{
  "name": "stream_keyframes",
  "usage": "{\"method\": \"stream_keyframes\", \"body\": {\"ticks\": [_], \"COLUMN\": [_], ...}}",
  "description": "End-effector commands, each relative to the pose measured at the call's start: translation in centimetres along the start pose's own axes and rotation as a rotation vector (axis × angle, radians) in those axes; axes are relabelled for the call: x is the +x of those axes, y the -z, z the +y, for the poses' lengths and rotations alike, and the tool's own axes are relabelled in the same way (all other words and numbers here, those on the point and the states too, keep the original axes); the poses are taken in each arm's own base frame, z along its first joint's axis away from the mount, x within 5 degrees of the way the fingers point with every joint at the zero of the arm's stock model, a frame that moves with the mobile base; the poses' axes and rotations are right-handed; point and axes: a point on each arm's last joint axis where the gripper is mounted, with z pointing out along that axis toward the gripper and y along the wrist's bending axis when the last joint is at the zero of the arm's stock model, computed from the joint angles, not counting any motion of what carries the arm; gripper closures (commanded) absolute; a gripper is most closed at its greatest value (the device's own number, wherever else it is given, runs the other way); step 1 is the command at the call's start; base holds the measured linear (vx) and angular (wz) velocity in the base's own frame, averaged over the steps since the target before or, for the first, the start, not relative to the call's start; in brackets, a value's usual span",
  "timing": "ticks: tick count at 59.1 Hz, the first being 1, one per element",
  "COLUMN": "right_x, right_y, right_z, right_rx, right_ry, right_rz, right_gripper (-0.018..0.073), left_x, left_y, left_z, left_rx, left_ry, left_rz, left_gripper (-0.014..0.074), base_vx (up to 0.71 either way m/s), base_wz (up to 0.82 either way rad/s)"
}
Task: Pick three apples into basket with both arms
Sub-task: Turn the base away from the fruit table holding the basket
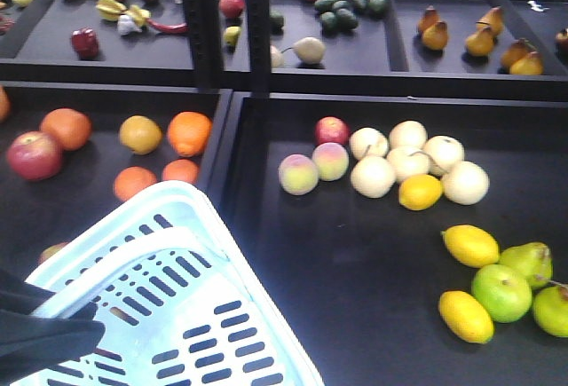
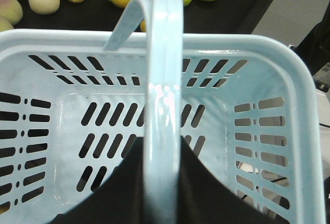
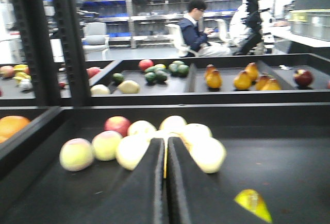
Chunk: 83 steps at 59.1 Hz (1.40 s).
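Basket [image 1: 191, 217] is tilted, its handle [image 2: 165, 80] clamped in my left gripper [image 2: 164, 149]. My right gripper [image 3: 166, 141] is closed, empty, low over the tray [image 3: 289, 172] right of the basket. One dark red apple [image 1: 34, 155] lies outside the basket, beyond its left corner.

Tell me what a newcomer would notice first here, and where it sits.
The pale blue basket fills the left wrist view, its handle held by the left gripper. In the front view a cluster of pale round fruit lies in the right tray, with lemons and green fruit nearer the camera. The right gripper is shut and empty, pointing at that pale cluster.
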Motion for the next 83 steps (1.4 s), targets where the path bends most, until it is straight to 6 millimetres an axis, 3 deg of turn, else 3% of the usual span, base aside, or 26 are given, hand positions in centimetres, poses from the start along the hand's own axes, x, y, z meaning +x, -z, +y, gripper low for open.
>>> {"method": "stream_keyframes", "body": {"ticks": [1,83], "right_x": [-0.37,-0.38], "right_y": [0.07,0.08], "right_z": [0.15,0.15], "right_rx": [-0.014,-0.015], "right_ry": [0.018,0.018], "right_rz": [-0.074,-0.075], "right_gripper": [0.0564,0.0564], "left_x": [-1.45,-1.45], "left_y": [0.84,0.84], "left_z": [-0.33,-0.33], "left_rx": [-0.005,-0.005], "left_ry": [0.010,0.010], "left_rz": [-0.118,-0.118], "left_gripper": [0.0603,0.0603], "base_vx": [-0.10,-0.12], "base_wz": [0.33,0.43]}}
